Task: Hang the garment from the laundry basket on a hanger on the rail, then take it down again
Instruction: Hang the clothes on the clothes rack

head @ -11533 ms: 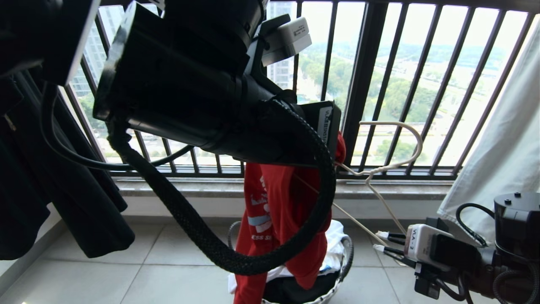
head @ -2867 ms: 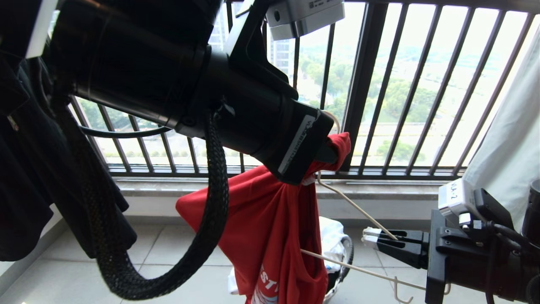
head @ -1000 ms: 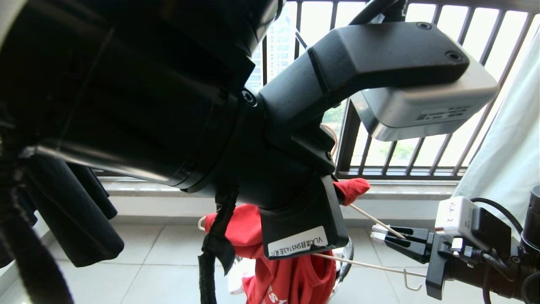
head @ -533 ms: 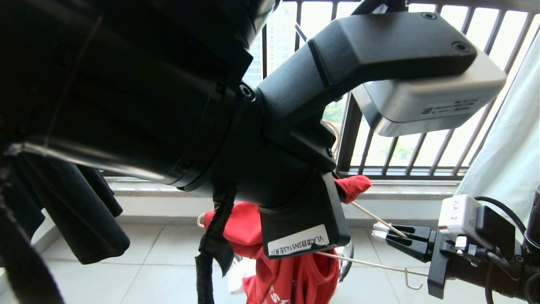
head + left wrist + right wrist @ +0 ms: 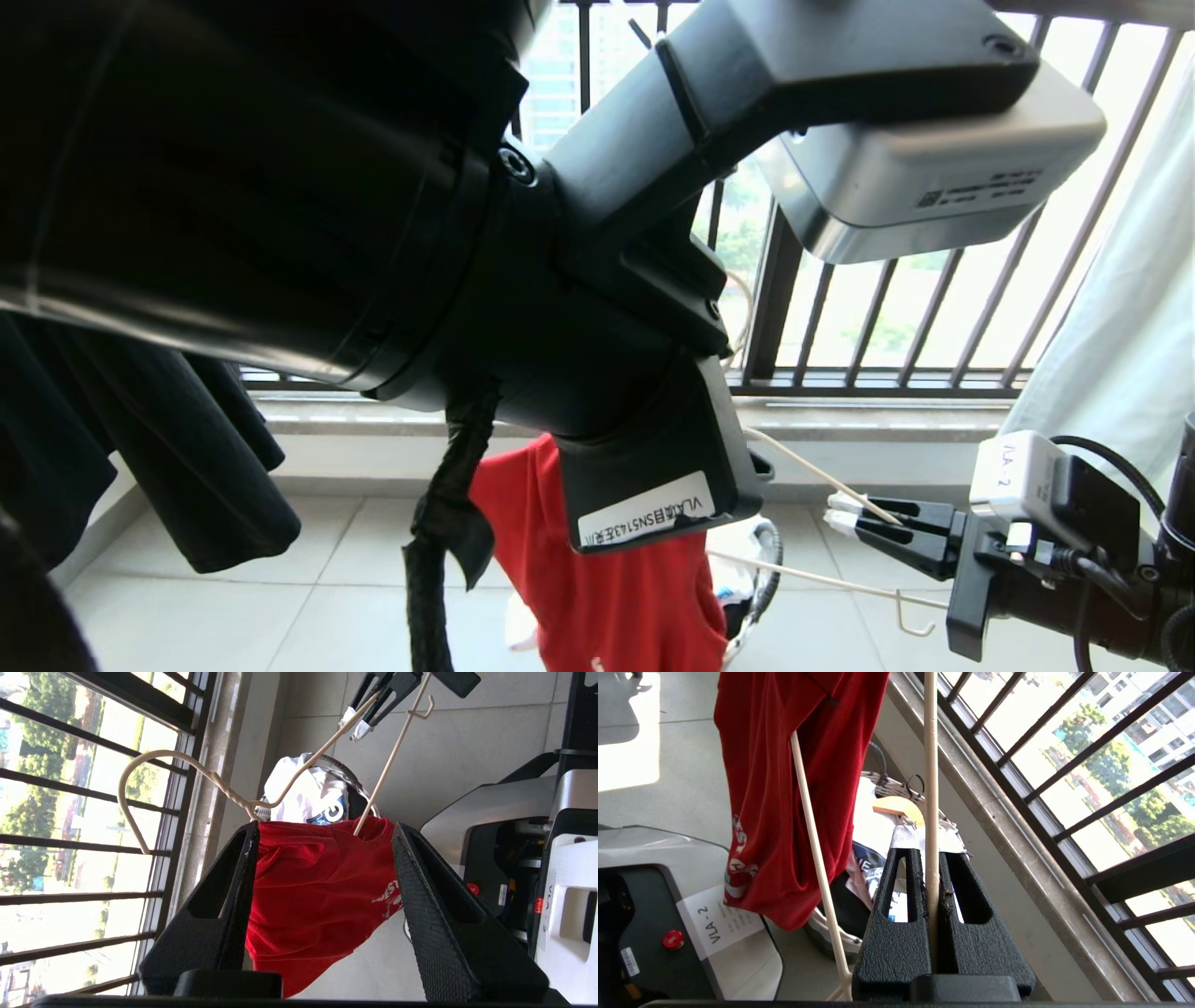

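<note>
Hanging on the white wire hanger [image 5: 196, 772] is the red T-shirt [image 5: 313, 882]; the right gripper [image 5: 927, 858] pinches the hanger, and the left gripper [image 5: 322, 833] fingers stand apart around the shirt.

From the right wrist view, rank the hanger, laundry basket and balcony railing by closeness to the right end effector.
1. hanger: clamped in the right end effector.
2. laundry basket: just beyond the fingertips, on the floor.
3. balcony railing: farthest, past the sill.

Home balcony: barred railing [image 5: 775, 280], tiled floor [image 5: 327, 579], hanging clothes [image 5: 187, 448].
</note>
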